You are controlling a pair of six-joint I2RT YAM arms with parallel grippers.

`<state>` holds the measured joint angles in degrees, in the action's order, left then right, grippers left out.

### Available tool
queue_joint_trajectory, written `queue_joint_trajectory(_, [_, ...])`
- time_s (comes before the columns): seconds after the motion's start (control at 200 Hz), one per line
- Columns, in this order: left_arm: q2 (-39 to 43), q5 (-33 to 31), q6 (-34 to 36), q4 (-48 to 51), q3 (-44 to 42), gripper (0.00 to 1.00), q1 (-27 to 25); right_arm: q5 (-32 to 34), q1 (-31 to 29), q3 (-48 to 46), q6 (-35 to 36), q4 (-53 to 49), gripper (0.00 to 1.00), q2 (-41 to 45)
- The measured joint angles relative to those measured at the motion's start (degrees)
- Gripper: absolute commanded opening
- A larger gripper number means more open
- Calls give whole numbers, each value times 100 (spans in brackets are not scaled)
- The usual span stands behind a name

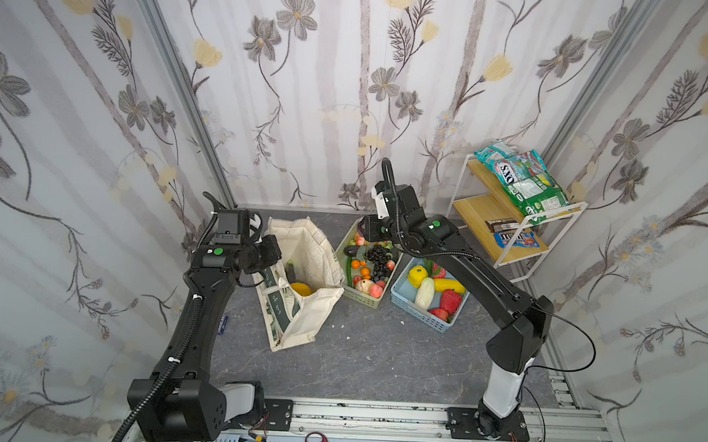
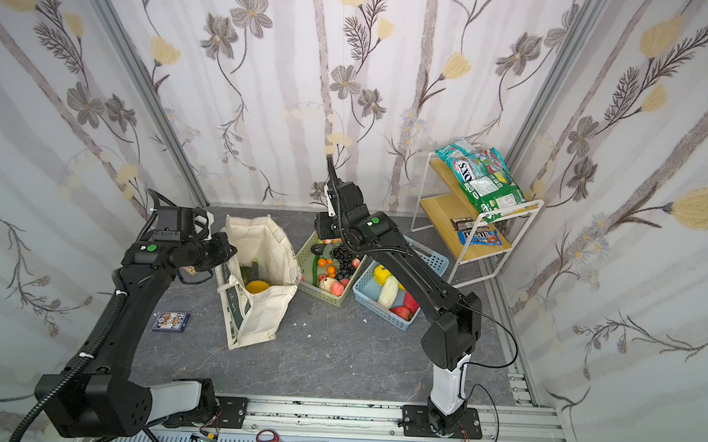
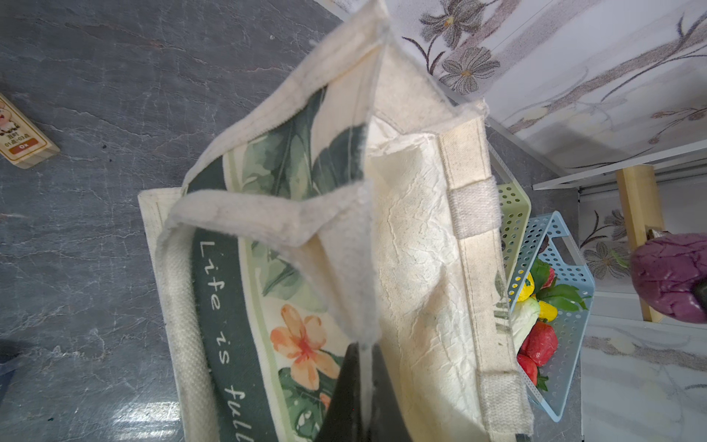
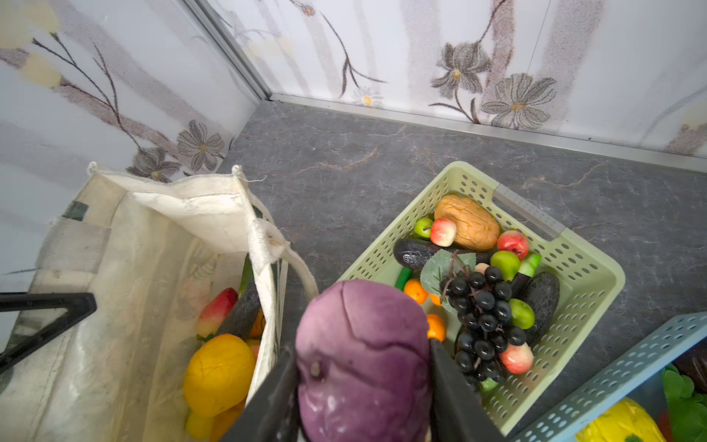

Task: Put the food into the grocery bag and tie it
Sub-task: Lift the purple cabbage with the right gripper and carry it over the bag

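The grocery bag [image 1: 309, 244] [image 2: 268, 242] stands open left of centre, cream with leaf print and a dark green band. My left gripper [image 3: 365, 354] is shut on the rim of the wall nearest it; its black finger [image 4: 72, 306] also shows in the right wrist view. Food lies in the bag: a yellow fruit [image 1: 301, 288] [image 4: 218, 373], a red-green one [image 4: 216, 312] and a dark one [image 4: 241, 313]. My right gripper [image 4: 361, 348] is shut on a purple toy vegetable [image 4: 363, 367] [image 3: 669, 279]. It hangs over the green basket.
The pale green basket [image 1: 364, 300] [image 4: 589, 275] holds black grapes [image 4: 482, 306] and several small fruits. A blue basket [image 1: 418, 315] with more food stands to its right. A white shelf rack [image 1: 521, 255] carries snack packets [image 1: 525, 181]. A card box [image 2: 171, 320] lies left of the bag.
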<state>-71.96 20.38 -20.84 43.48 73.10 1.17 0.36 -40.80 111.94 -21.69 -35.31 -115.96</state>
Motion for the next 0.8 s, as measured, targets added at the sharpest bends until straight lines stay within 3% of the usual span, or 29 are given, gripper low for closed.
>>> queue_joint_trajectory(0.799, [-157,22,7,-70,61,0,-11,-800,-1045,2,-330,264,46,-11])
